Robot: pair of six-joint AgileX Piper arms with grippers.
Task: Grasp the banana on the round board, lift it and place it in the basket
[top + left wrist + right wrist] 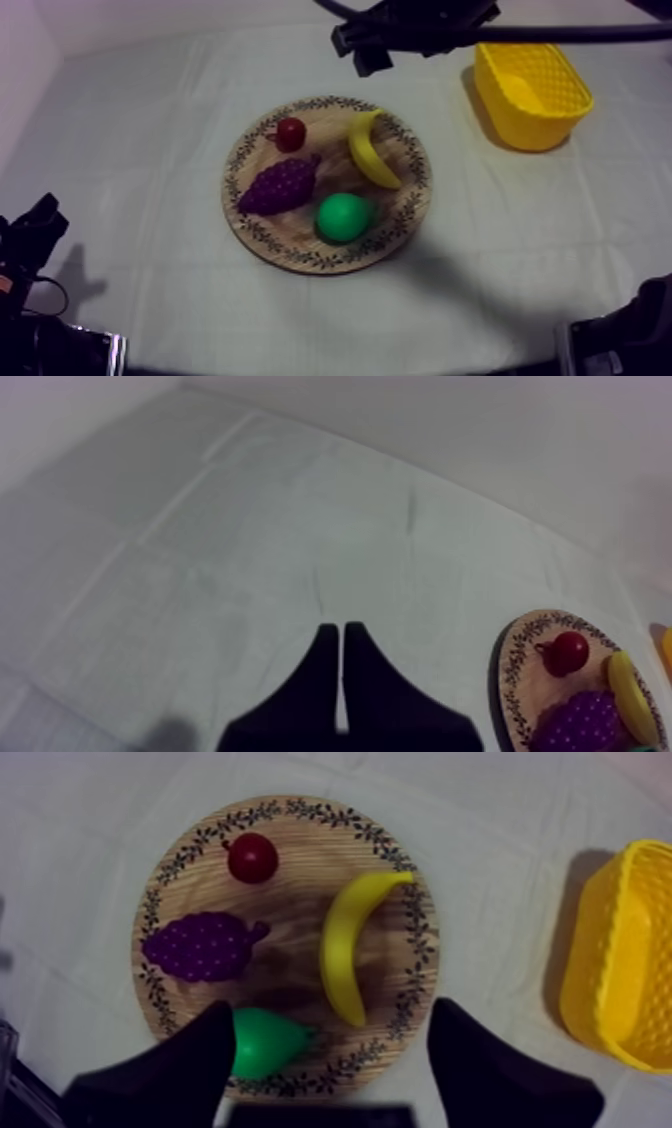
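Right gripper [362,58] hovers beyond the wooden board [262,238], where the banana [368,150] lies; the yellow basket [530,95] stands apart. Left wrist view: left gripper [340,676] pressed together over cloth [250,526]. Right wrist view: fingers apart above the banana

The round wooden board with the patterned rim [290,892] shows matt grain. The curved yellow banana [345,947] looks like smooth plastic; the small red fruit [252,857] is glossier, the purple bunch of grapes [200,945] knobbly. The yellow basket [530,130] is latticed plastic. The grey-white bench cloth [130,200] is matt and creased. My right fingers [500,1072] are matt black.
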